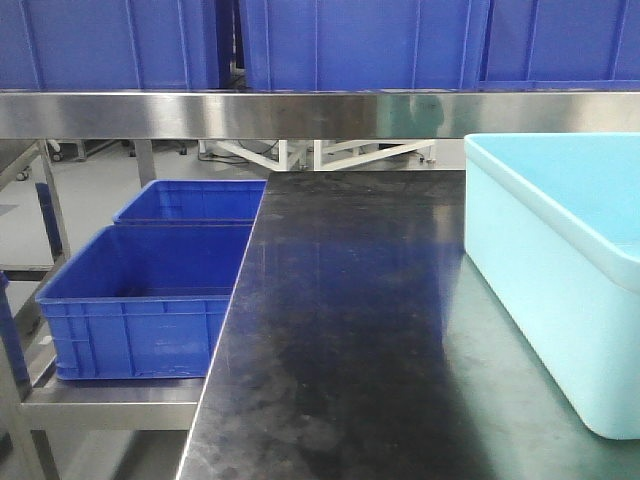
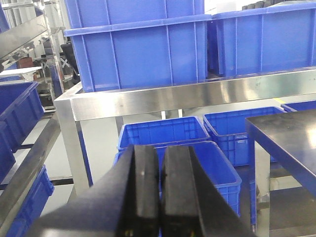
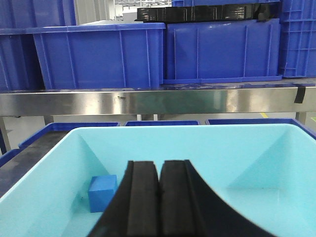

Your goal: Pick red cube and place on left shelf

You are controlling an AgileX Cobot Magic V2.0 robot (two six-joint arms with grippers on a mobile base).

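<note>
The red cube is out of view in every frame. The left shelf [image 1: 120, 405] is a stainless steel rack holding blue crates [image 1: 140, 310] beside the black-topped table [image 1: 340, 330]; its brushed rail [image 2: 197, 96] also crosses the left wrist view. My left gripper [image 2: 160, 163] is shut with nothing between its black fingers, hovering in front of the rack above a blue crate [image 2: 217, 168]. My right gripper [image 3: 159, 175] is also shut and empty, held over the light cyan bin [image 3: 207, 148]. A blue cube [image 3: 102, 192] lies in that bin, left of the fingers.
The cyan bin [image 1: 560, 270] stands on the right side of the black table. Large blue crates [image 1: 360, 40] line the upper steel rail [image 1: 300, 112]. More blue crates [image 3: 98, 54] sit on the rail behind the bin. A further rack with crates [image 2: 19, 113] stands at far left.
</note>
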